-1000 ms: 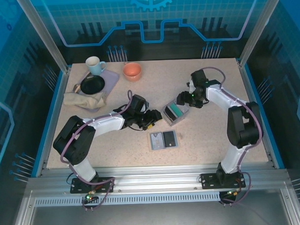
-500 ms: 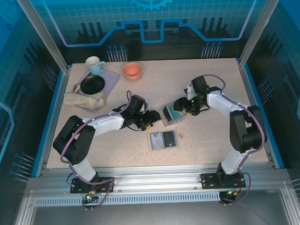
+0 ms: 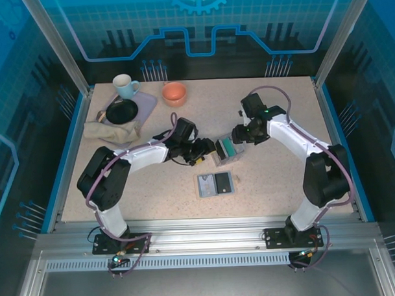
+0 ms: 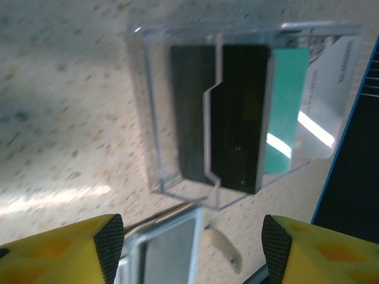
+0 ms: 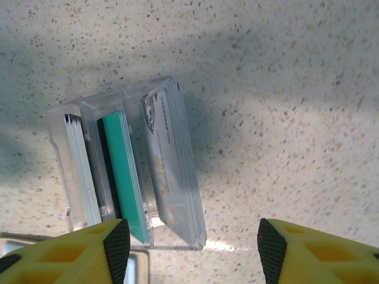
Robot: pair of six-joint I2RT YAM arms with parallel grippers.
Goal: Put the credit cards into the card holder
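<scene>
On the speckled table (image 3: 276,178), near the middle, stands a clear plastic box (image 3: 227,151) with cards in it. Just on the near side of the box, the card holder (image 3: 215,184) lies flat and open, grey side up. It has a dark patch on its right half. I cannot tell if that patch is a card.

The left gripper (image 3: 205,150) is just beside the box on the left. The right gripper (image 3: 240,134) is just beside it on the right and a little farther back. Both have their fingers wide apart and hold nothing.

From the left wrist, the box sits ahead of the two yellow fingers (image 4: 71,251). Inside it are dark cards (image 4: 234,118). Next to them is a green card (image 4: 287,106). A clear wall with a notch cuts across the dark cards. A flat grey thing pokes in at the bottom, between the fingers, but I cannot tell what it is.

From the right wrist, the cards stand on their edges in the box. On one side are thin white cards (image 5: 80,171). On the other side are silver cards (image 5: 169,160) with "VIP" on the front one, and the green one stands between the two stacks.

Far off in the back left corner are a white mug (image 3: 124,84), an orange bowl (image 3: 174,93), a black dish (image 3: 122,111) and a crumpled cloth (image 3: 109,131).
</scene>
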